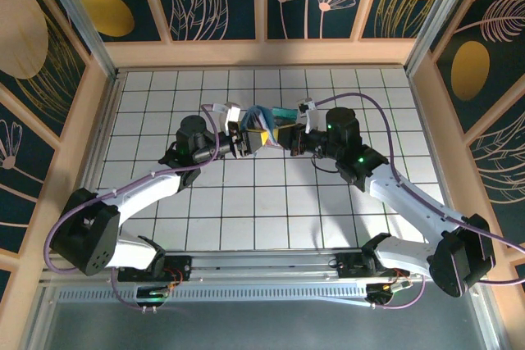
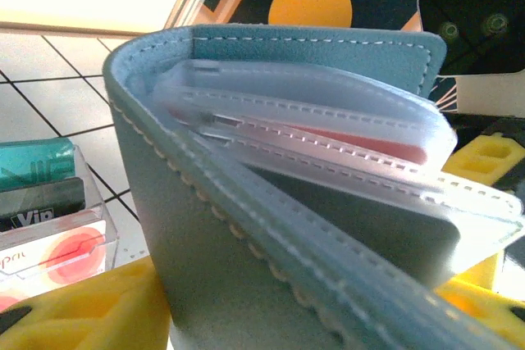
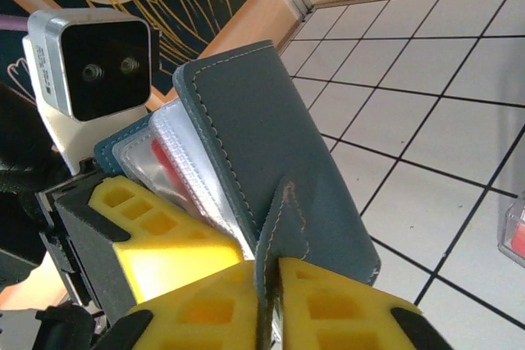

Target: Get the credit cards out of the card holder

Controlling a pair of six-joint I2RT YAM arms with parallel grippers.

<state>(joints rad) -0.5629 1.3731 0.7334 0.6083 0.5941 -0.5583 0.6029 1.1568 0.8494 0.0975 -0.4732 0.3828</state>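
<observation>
Slate-blue card holder, white stitching, mid-frame in top view between both tools, clear sleeves fanned out, pink-red card inside one, right tool clamped on its flap, left tool around it, grip unclear, clear tray lower left in left wrist view, black card reading "Vip"

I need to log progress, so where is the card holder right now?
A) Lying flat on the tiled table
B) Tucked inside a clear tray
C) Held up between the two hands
C: the card holder is up off the tiled table, with one flap pinched in the right hand and its body sitting between the yellow fingers of the left hand.
</observation>
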